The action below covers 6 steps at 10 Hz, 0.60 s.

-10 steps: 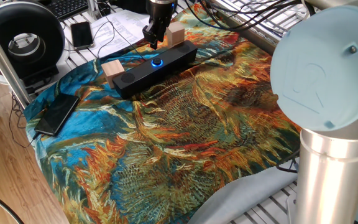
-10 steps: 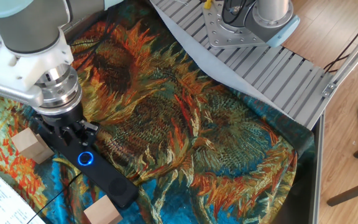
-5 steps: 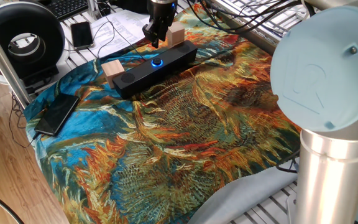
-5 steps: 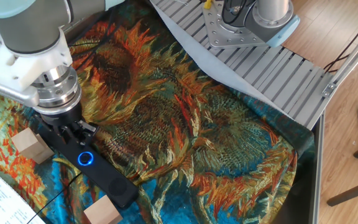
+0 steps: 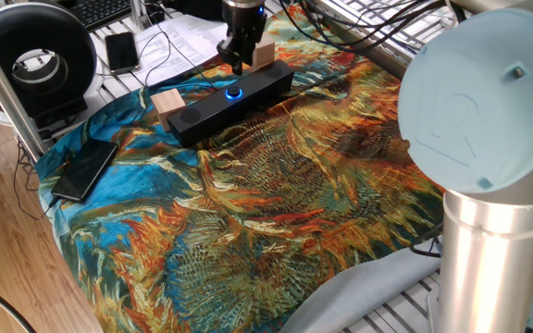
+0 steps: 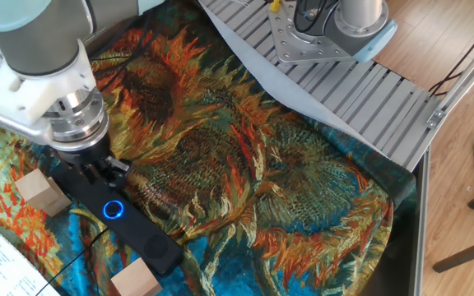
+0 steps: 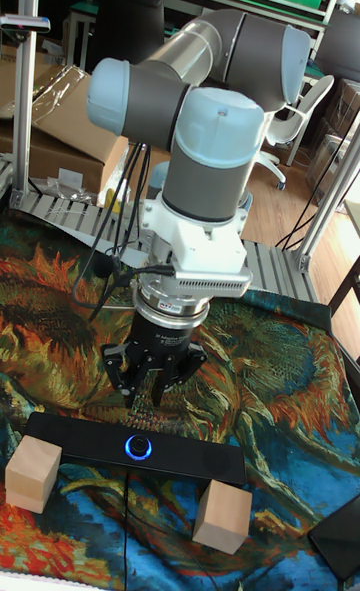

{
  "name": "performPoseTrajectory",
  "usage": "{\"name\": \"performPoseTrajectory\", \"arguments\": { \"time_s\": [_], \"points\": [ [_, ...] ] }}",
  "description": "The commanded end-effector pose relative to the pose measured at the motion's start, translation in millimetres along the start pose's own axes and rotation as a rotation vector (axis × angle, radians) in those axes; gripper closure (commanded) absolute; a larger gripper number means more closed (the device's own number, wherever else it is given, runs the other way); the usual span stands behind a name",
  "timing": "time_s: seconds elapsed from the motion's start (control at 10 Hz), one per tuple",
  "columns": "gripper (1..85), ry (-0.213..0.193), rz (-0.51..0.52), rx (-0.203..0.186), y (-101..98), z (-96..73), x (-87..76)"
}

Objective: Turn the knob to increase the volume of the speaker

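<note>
The speaker is a long black bar lying on the sunflower cloth. Its knob glows blue in the middle of the top face. My gripper hangs point-down just above the bar, a little behind the knob and not touching it. Its fingers look partly open with nothing between them.
Two wooden blocks stand against the speaker, one near each end. A flat black phone lies on the cloth's left edge. A second phone, papers and a black round device sit beyond the cloth.
My gripper has shifted slightly along the bar, staying above the speaker. The speaker and blocks have not moved.
</note>
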State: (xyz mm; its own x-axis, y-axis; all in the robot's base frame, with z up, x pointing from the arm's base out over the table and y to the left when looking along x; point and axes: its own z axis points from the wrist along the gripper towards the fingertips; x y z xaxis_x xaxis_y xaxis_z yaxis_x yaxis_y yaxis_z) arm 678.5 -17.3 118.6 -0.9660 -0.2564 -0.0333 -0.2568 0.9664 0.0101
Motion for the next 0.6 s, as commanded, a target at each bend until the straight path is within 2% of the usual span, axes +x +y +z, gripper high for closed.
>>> {"name": "performPoseTrajectory", "arguments": {
  "time_s": [0.0,0.1,0.2,0.5],
  "points": [
    [48.0,0.042,0.034,-0.041,11.5,5.8,7.9],
    [48.0,0.015,0.036,-0.052,13.7,6.7,-0.1],
    [47.3,0.007,0.036,-0.055,14.3,9.9,-7.5],
    [47.0,-0.004,0.045,-0.03,8.7,18.9,-25.2]
  ]
}}
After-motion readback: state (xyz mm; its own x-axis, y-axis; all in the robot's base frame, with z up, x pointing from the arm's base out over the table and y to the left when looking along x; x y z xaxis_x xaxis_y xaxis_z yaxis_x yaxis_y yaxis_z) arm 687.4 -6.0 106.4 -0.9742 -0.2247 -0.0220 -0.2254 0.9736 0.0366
